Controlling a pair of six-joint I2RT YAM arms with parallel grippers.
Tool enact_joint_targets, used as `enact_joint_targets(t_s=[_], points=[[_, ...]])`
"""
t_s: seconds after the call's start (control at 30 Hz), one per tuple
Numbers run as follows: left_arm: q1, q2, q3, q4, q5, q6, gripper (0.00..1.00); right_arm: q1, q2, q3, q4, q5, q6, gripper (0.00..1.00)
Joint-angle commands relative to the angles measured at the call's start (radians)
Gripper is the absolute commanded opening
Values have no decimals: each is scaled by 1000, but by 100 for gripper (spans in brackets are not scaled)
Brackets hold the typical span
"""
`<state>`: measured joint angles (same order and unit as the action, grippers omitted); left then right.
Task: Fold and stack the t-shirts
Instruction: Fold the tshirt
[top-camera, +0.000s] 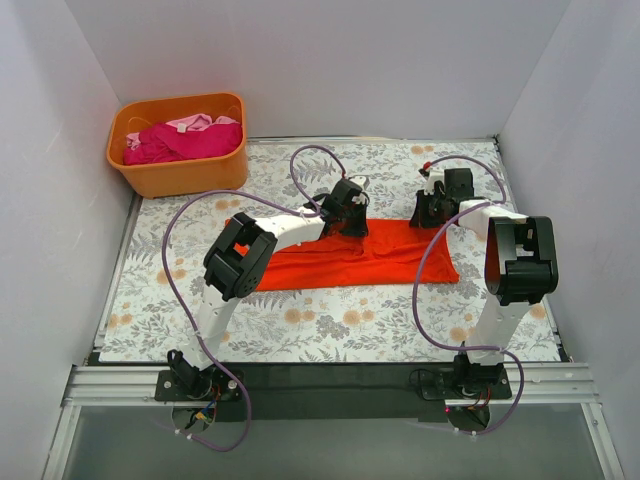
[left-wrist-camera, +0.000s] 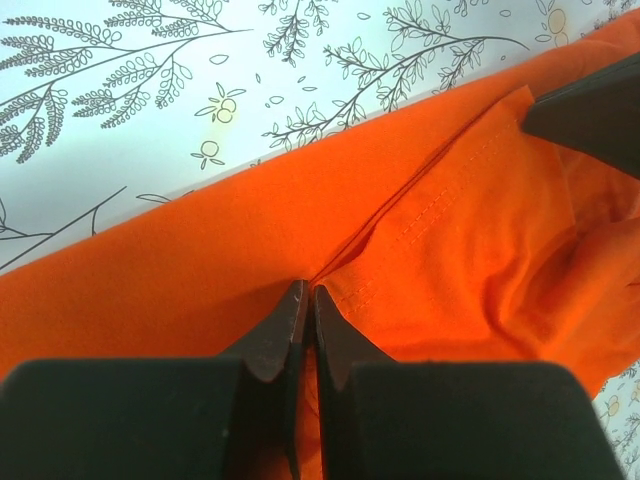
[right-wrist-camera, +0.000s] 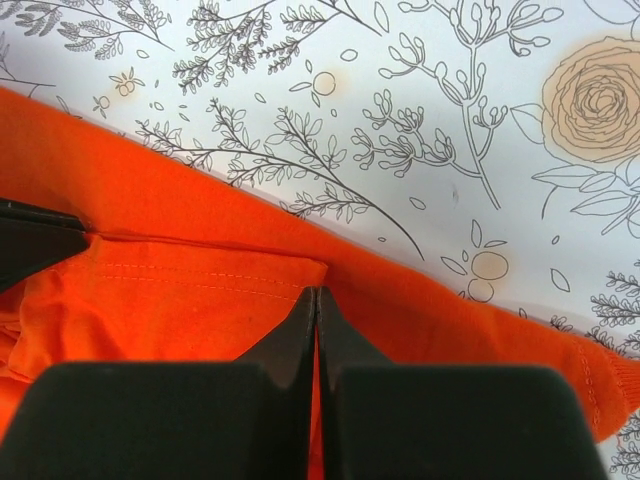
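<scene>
- While the orange-red t-shirt lies flat on the floral worktop as a long band between the two arms, both end effectors sit low at its far edge.
- The left end effector has its jaws closing and nearly shut, with a fold of orange cloth between them just beside the stitched hem.
- The right end effector is clamped tight, at the corner of an upper hemmed layer; a lower layer runs on beneath it.
- Handling judgement: thin knit, very light and wholly limp. It drapes and creases, as the rumples beside the left jaws show. It will sag between two grip points unless held taut.
- Best hold: the doubled hem or a fold edge, where the cloth is thicker and slips less.
- Risk: pinching only the top layer, so the lower one stays on the worktop.
- The magenta t-shirt and pale pink t-shirt lie bunched in the orange tub at the far left, well apart and not yet folded.
</scene>
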<state>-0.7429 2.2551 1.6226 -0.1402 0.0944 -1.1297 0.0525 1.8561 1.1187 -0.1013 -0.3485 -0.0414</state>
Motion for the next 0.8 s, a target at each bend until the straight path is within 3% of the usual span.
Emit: enact_joint_targets(t_s=[0.0,0.77], points=[[-6,-78,-13,27,-10,22,4,0,-35,46,23,-32,-25,1],[-6,-238,-165,211,-81,53,0,1,-93,72,54,-44,-67,1]])
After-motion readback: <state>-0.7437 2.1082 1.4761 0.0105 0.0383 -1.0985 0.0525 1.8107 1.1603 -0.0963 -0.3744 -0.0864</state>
